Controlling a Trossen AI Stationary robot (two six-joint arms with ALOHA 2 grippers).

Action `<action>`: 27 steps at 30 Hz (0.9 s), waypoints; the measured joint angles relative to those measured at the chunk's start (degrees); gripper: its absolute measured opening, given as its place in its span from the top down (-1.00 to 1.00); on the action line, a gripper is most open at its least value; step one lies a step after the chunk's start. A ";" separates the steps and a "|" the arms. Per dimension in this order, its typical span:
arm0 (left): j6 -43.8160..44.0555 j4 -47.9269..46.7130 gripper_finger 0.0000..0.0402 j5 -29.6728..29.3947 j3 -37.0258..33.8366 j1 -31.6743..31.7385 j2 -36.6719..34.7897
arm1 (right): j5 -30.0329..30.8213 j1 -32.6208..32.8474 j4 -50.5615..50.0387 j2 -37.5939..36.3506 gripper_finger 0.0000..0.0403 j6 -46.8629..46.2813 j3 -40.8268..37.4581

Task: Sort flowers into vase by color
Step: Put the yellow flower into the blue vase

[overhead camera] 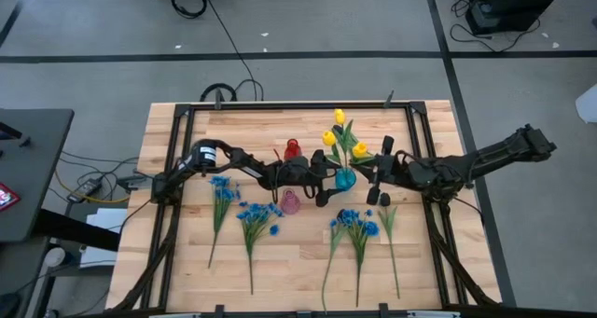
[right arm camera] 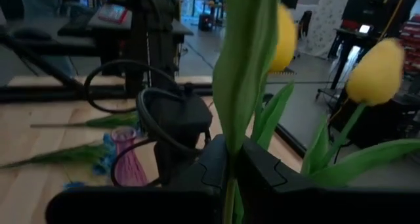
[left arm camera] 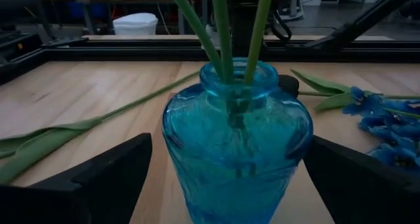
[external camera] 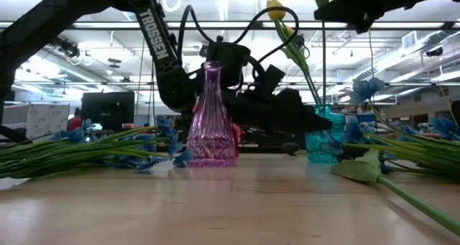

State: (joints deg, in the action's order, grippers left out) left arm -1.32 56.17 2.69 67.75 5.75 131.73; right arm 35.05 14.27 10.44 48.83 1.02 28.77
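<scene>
- Yellow tulips [overhead camera: 340,139] stand in the blue vase [overhead camera: 345,179] mid-tabletop; pink vase [overhead camera: 291,202] holds nothing.
- Left gripper [overhead camera: 333,181] fingers spread wide, flanking the blue vase.
- Right gripper [overhead camera: 378,172] fingers pinch a tulip stem [right arm camera: 231,112].

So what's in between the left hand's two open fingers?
The blue vase, holding three green stems. The left wrist view shows the left hand with a finger on either side of it, not touching.
</scene>
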 joint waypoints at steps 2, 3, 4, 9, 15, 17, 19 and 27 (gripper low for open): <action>0.00 1.26 -0.96 -0.32 0.77 -0.15 1.48 | -0.67 -0.46 0.12 1.48 0.82 -0.17 0.00; 0.09 1.20 -0.96 -0.57 1.42 -0.15 2.09 | -0.78 -0.69 0.14 2.13 0.82 -0.47 0.00; 0.25 1.07 -0.96 -0.67 2.05 -0.20 2.84 | -0.79 -0.93 0.14 2.90 0.82 -0.85 0.00; 0.36 0.77 -0.96 -0.74 6.24 -0.24 5.23 | -1.48 -1.92 -0.47 6.20 0.82 -2.90 -0.04; 0.31 0.34 -0.96 -0.98 7.09 -0.24 5.58 | -1.71 -2.15 -2.63 8.38 0.82 -6.26 -0.04; 0.30 -0.46 -0.95 -1.11 7.08 -0.24 5.58 | -1.67 -2.15 -4.43 8.36 0.82 -7.80 -0.04; 0.30 -1.30 -0.95 -1.30 7.04 -0.24 5.58 | -1.58 -2.15 -5.95 8.36 0.82 -9.08 -0.04; 0.18 -1.80 -0.95 -1.30 7.04 -0.24 5.58 | -2.00 -2.15 -11.36 9.37 0.82 -12.89 0.09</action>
State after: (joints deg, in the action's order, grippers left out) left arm -1.14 54.37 1.39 74.78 5.52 137.32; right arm 33.06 12.12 -0.92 58.20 -11.88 28.86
